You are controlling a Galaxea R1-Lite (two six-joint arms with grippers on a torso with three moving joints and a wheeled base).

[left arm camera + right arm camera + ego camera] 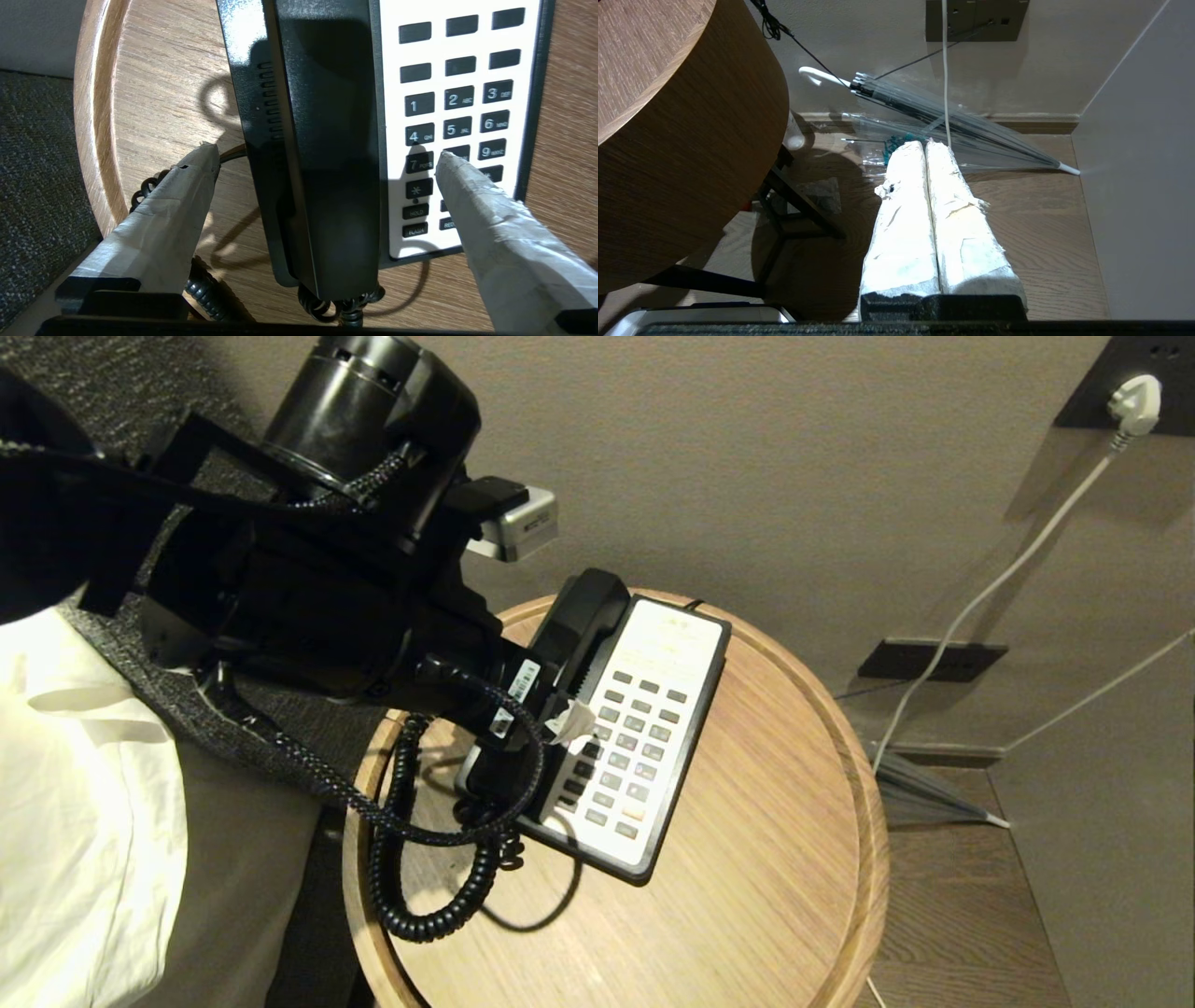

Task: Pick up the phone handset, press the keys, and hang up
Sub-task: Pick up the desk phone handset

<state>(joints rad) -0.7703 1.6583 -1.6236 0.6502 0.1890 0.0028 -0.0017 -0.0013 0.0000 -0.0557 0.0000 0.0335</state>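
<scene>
Left gripper (327, 161) fingers spread wide, straddling the cradled phone handset (327, 140) at frame centre, gripping nothing. Right gripper (927, 149) fingers closed, empty.

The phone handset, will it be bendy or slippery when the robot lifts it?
Probably stiff: the phone handset looks like hard moulded plastic. Its glossy surface may be a little slippery. The curly cord will likely stretch and tug back as it rises.

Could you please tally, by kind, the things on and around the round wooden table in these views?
Phone base: 1
Phone handset with coiled cord: 1
Round wooden table: 1
Clear umbrella on the floor: 1
White wall plug: 1
Total: 5
</scene>
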